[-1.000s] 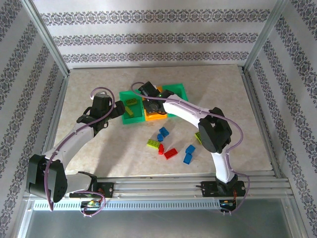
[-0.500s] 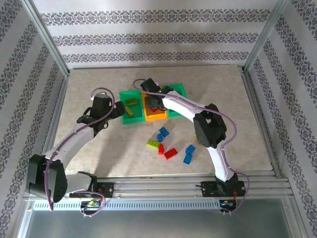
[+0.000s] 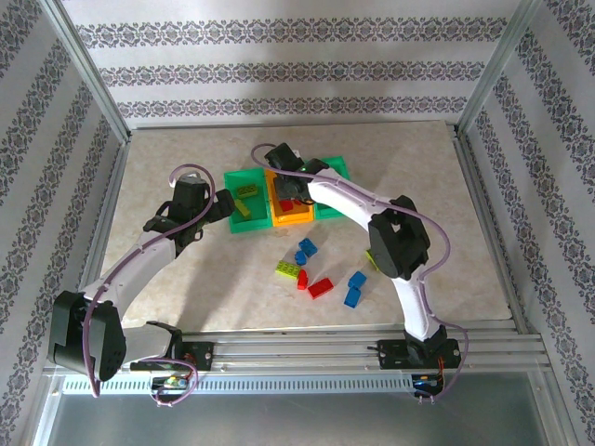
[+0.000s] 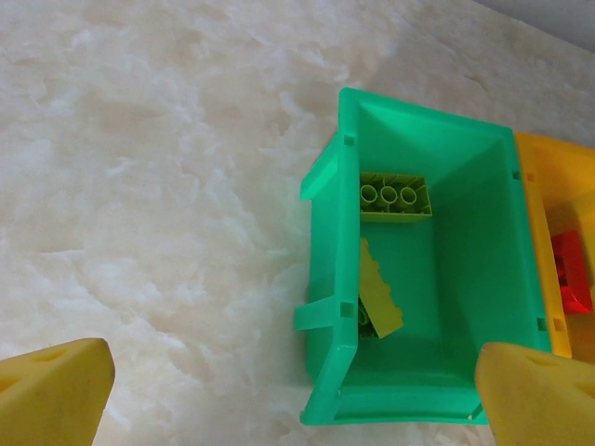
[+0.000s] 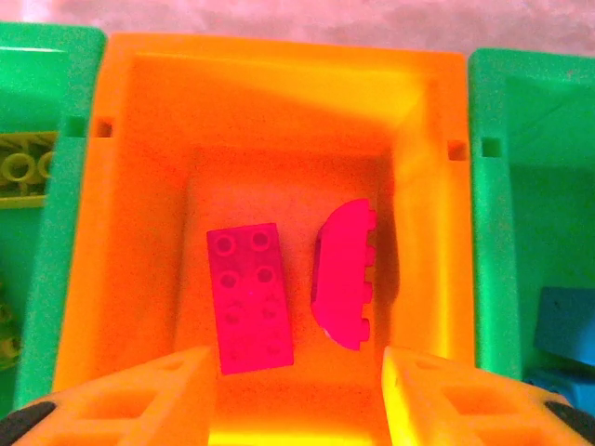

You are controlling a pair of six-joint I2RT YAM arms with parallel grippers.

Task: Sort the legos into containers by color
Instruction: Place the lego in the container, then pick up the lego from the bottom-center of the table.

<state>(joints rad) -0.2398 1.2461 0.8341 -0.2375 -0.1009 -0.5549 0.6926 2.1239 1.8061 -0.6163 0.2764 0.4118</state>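
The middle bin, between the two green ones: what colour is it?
The middle bin is orange; it shows best in the right wrist view.

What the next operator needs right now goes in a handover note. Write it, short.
Left gripper: open, empty, beside the left green bin, which holds two yellow-green bricks.
Right gripper: open, empty, above the orange bin, which holds two red bricks.
Right green bin: two blue bricks lie inside.
Done: every brick seen in a bin matches its bin's colour group.
Left to do: loose bricks lie on the table in front of the bins. They are loose blues, loose reds and loose yellow-greens. Each goes to its matching bin.
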